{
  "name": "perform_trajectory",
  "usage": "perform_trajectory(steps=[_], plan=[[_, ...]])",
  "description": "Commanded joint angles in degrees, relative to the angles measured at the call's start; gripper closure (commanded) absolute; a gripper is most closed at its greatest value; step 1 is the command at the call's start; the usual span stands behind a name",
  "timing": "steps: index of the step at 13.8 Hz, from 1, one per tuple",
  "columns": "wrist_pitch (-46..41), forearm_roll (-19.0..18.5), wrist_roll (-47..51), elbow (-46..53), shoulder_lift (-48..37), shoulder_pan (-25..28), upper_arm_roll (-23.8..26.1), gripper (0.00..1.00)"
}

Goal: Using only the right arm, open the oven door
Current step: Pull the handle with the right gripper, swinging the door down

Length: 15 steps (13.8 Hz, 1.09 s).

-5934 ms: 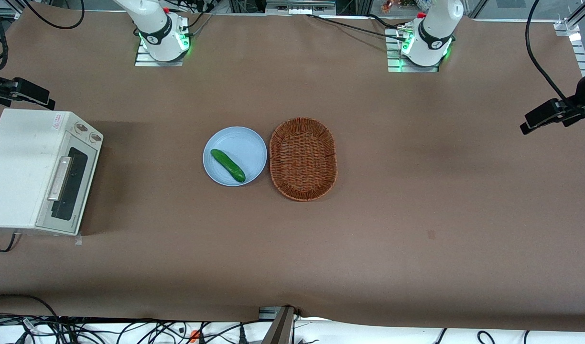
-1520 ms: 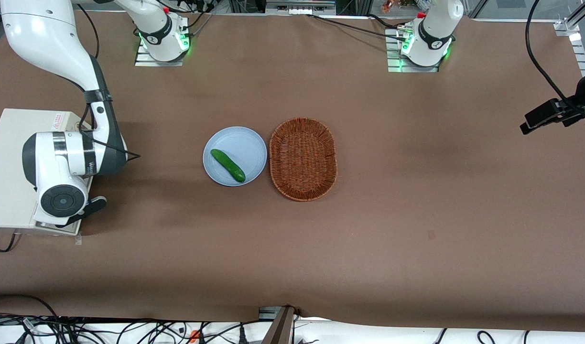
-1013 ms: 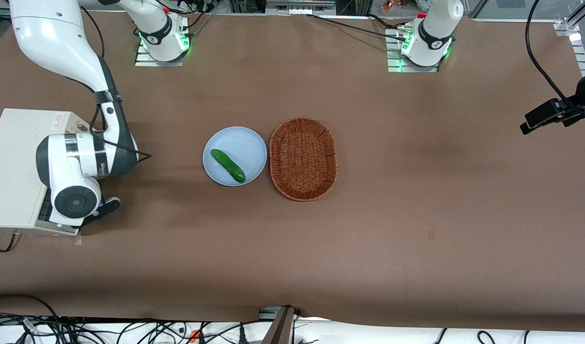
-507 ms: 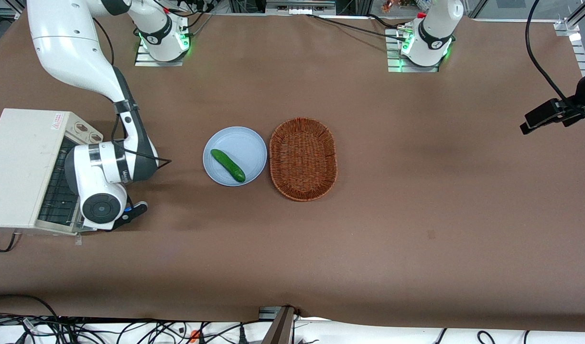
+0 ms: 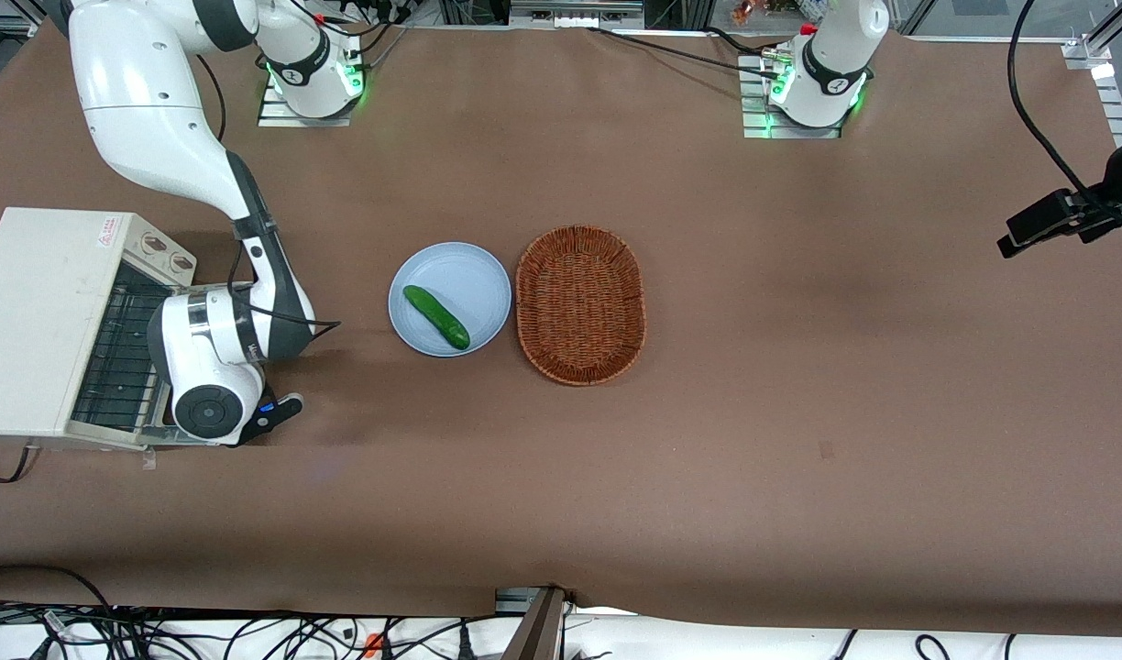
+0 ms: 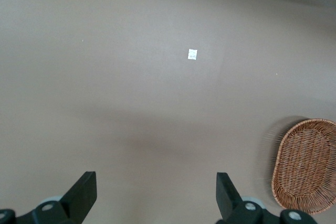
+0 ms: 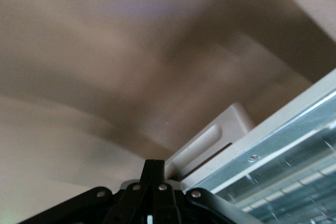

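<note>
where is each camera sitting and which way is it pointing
Front view: high above the table's edge, looking down at the right arm, its pincer at the open oven, the plate and the basket.
Left wrist view: on the parked arm, looking down at bare table; its own fingers show. It shares the basket with the front view.
Right wrist view: on the working arm, close to the oven door; the pincer shows, fingers together. It shares the oven with the front view.

Even overhead light is filling the front view, sharp throughout. The right arm (image 5: 171, 128) is casting a soft shadow beside the oven (image 5: 43, 321). The right wrist view is showing heavy blur around the gripper (image 7: 154, 182).
</note>
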Motion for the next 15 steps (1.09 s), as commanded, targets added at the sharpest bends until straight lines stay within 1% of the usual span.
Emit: perform_trajectory(steps=[1,3,5,9,11,12,14,15], plan=[[-2.8,-0.8,-1.1,-2.7,0.8,-4.6,-2.4,1.00],[-2.8,0.6,-0.9,-2.7,0.9,-4.9,-2.4,1.00],[-3.2,4.7,-0.8,-2.7,0.9,-5.4,-2.5,1.00],[-3.6,10.6,3.2,-2.7,0.9,-6.3,-2.6,1.00],[-4.2,12.6,5.5,-2.7,0.9,-6.3,-2.6,1.00],[-4.5,14.3,7.2,-2.6,0.9,-6.2,-2.6,1.00],[-6.7,17.8,10.5,-2.5,0.9,-5.9,-2.5,1.00],[-7.8,19.0,12.0,-2.2,0.9,-5.7,-2.5,1.00]])
